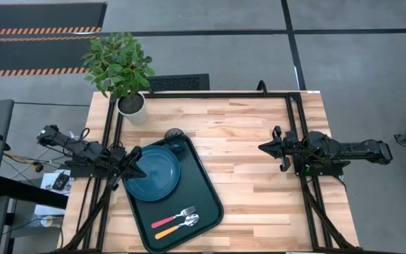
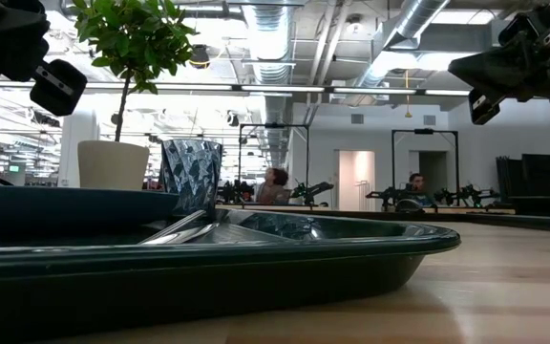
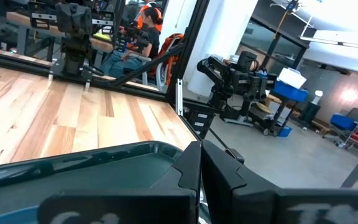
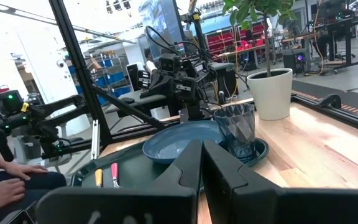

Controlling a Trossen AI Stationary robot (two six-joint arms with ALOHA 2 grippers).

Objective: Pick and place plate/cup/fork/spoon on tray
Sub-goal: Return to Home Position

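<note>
Everything already lies on your big dark green rectangular plastic tray [image 1: 206, 194]: round dark blue-teal plate [image 1: 154, 173], smoky-grey tumbler cup [image 1: 175, 141], red-pink-handled fork [image 1: 174, 216], orange-handled spoon [image 1: 177, 227]. Left gripper [image 1: 135, 168], jaws pressed together, is nearest, over the plate's rim; right gripper [image 1: 268, 148], jaws together, waits well apart over the worktop [image 1: 252, 190].

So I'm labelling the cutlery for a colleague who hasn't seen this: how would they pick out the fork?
Find the big dark green tray on the wooden table. Near its front end, past the blue plate, two small utensils lie side by side. The fork has the red-pink handle and tines; the spoon beside it has an orange handle.
</note>
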